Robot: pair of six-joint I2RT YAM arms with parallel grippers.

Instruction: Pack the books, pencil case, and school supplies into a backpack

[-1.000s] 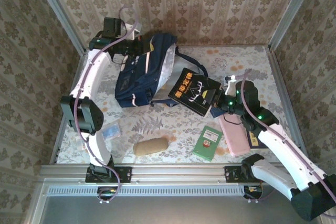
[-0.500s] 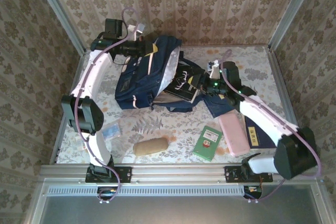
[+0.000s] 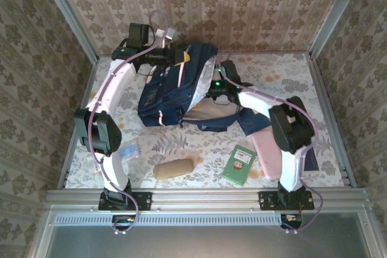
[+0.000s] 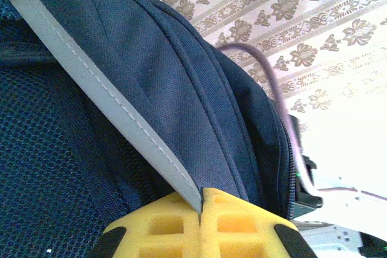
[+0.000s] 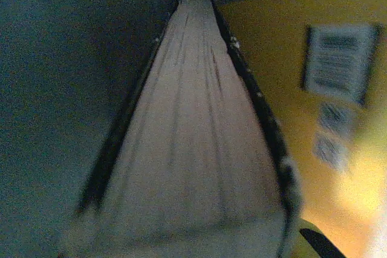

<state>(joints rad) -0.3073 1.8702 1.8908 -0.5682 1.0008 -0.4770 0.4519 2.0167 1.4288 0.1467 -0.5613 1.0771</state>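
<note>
The navy backpack [image 3: 160,92] lies at the back of the table with its mouth facing right. My left gripper [image 3: 181,57] is shut on its top edge, the yellow fingers [image 4: 242,228] pinching the pale stripe of the backpack [image 4: 151,77]. My right gripper [image 3: 210,89] is pushed into the mouth, shut on the black book [image 5: 193,149], whose page edge stands close before the wrist camera inside the bag. An orange-yellow book [image 5: 320,119] lies beside it in there. A small green book [image 3: 239,164], a tan pencil case [image 3: 174,168] and a blue-and-white packet [image 3: 128,150] lie on the table.
A pink flat case [image 3: 270,154] lies by the right arm's base, and a dark navy book [image 3: 254,122] sits under the right forearm. Patterned walls [image 3: 338,58] close in the table on three sides. The metal rail [image 3: 199,197] runs along the near edge.
My right arm has swung left and carried the black book from the table into the backpack's mouth. My left gripper has kept its hold and shifted slightly right with the bag's top.
</note>
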